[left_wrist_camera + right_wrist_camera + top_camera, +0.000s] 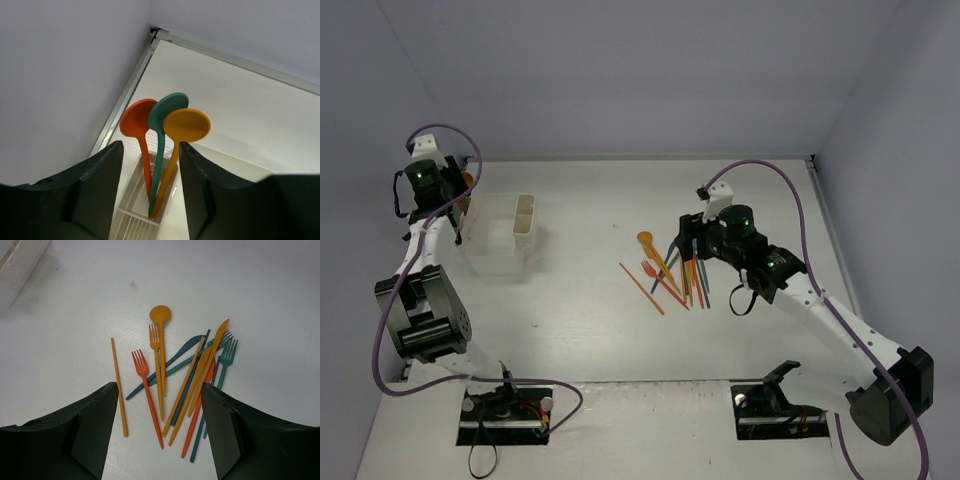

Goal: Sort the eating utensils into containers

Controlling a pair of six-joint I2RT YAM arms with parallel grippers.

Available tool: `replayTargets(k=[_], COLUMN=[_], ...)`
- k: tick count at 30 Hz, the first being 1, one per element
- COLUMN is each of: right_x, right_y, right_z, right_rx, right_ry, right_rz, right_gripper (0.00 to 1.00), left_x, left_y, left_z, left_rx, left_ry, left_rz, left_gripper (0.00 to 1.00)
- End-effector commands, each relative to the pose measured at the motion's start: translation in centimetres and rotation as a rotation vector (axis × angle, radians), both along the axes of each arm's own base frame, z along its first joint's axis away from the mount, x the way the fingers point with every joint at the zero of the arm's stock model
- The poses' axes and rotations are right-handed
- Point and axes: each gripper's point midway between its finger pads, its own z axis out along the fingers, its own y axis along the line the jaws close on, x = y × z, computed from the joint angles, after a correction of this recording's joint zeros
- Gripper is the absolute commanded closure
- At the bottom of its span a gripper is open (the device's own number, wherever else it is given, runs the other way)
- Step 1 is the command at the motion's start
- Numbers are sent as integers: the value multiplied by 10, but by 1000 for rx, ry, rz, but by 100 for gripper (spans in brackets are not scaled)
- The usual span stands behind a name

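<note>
White counter (pixel 590 330), pale walls (pixel 620 70) on three sides. Containers (pixel 525 222) far left, close to wall corner. Utensil pile (pixel 192 370) mid-counter, loose and crossed. Right gripper (pixel 160 389) above pile, jaws spread, empty. Left gripper (pixel 151 147) over containers, jaws apart, gripping nothing. Between its fingers, standing in one bin: orange spoon (pixel 136 120), teal spoon (pixel 167 107), yellow spoon (pixel 186 125). Purple cable (pixel 765 170) arches over right arm.
</note>
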Motion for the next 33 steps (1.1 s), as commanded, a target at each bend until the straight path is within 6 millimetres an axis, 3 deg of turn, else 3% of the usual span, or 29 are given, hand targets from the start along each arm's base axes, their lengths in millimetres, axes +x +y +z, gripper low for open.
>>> replayTargets(k=[1,5,8,11,16,23,25,29,33], right_x=[10,10,9,11,21,48,58,71,83], right_y=[8,10,11,18,22,40,48,58,63], right_z=[32,30,19,4,-26,-62,-81,-109,-130], right_rx=[47,56,45,31,-29,-86,-115,-158,-187], right_ry=[-80,-68,-21,37,123,218,255,298,327], right_rz=[21,20,22,37,21,26,40,59,56], right_gripper=[36,37,37,39,45,56,59,64,65], left_x=[-23,-49,-69,-85,-109,-150,-162,-180,-190], left_y=[-5,-13,-27,-59,-114,-168,-189,-208,-214], left_z=[83,106,107,111,101,73,63,53,47], left_rx=[12,-26,-49,-71,-142,-227,-269,-315,-321], left_ry=[-163,-143,-71,-16,61,146,175,211,236], left_rz=[26,77,107,76,-51,-209,-272,-332,-354], left_gripper=[51,44,39,31,29,29,29,29,28])
